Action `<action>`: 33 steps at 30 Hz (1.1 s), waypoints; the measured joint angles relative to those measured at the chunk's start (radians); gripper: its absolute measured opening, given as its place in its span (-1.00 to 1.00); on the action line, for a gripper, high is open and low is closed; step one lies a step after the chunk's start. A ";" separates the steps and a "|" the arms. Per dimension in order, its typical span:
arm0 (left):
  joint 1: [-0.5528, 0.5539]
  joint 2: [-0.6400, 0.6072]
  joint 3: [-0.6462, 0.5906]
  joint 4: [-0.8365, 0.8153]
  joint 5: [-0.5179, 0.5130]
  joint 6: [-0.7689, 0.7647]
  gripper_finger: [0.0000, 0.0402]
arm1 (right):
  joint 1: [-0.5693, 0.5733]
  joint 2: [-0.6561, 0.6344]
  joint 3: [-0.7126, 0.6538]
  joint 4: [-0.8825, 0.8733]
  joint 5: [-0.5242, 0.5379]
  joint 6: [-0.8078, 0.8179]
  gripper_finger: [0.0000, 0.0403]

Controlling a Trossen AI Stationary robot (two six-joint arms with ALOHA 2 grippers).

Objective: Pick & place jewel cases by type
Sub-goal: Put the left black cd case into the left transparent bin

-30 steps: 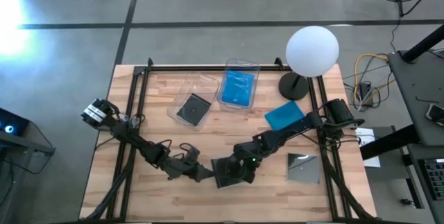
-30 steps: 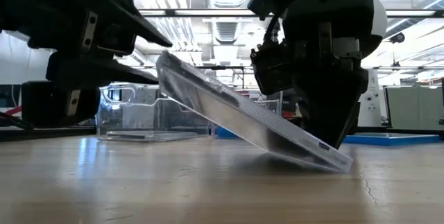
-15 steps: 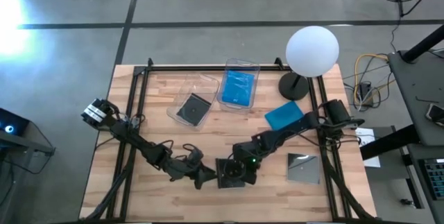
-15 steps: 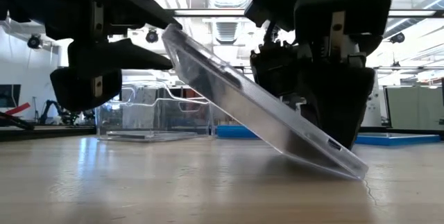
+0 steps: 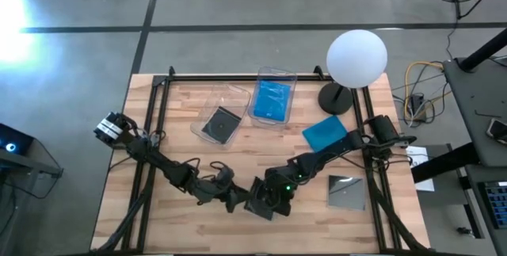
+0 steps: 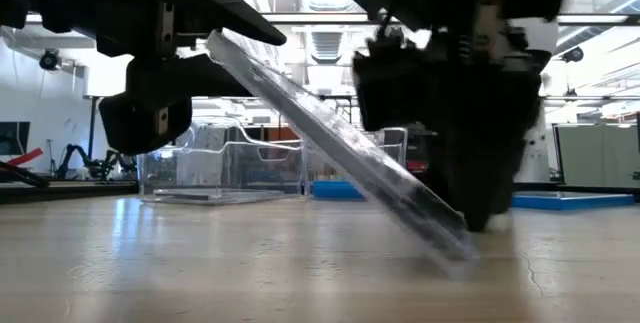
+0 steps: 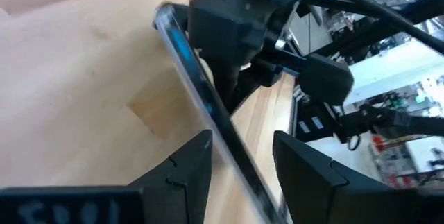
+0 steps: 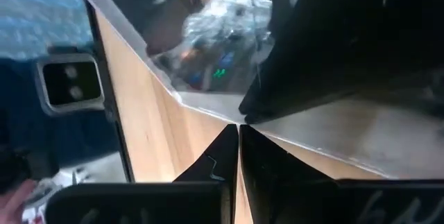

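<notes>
Left arm reaching from the table's left edge toward the front centre, left gripper [image 5: 230, 198] low over the wood. In the left wrist view, two dark fingers [image 7: 186, 168] spread apart, the edge of a tilted jewel case [image 7: 208, 106] running between them without visible clamping. In the low view, same tilted jewel case [image 6: 330, 148] propped steeply, upper edge against the left gripper [image 6: 190, 23], lower edge down on the table [image 6: 300, 273] just in front of the right gripper [image 6: 470, 93].

At front centre in the high view, dark tilted jewel case [image 5: 257, 202] held between the two grippers. Right gripper [image 5: 273, 196] immediately beside it; in the right wrist view, fingertips [image 8: 218, 156] brought together to a point against the glossy case surface; whether anything is pinched between them, cannot tell.

Toward the table's rear, left clear bin [image 5: 207, 102] holding one dark jewel case [image 5: 221, 124]. Beside it, right clear bin [image 5: 276, 74] holding a blue jewel case [image 5: 272, 100].

Right of the bins, loose blue jewel case [image 5: 325, 132] flat on the wood near the right arm's elbow. Behind it, white globe lamp [image 5: 356, 58] on a dark base. At front right, glossy jewel case [image 5: 347, 192] lying flat, well apart from the grippers.
</notes>
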 joint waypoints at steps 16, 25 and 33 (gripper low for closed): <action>0.013 0.003 0.033 -0.140 0.134 -0.134 -0.35 | -0.002 -0.003 0.001 0.012 0.008 0.005 -0.94; 0.015 0.003 0.057 -0.213 0.153 -0.171 -0.86 | -0.001 -0.007 0.002 0.012 -0.002 0.005 -0.94; 0.008 0.001 0.079 -0.286 0.124 -0.219 -0.96 | -0.001 -0.055 0.002 -0.025 0.033 0.004 -0.94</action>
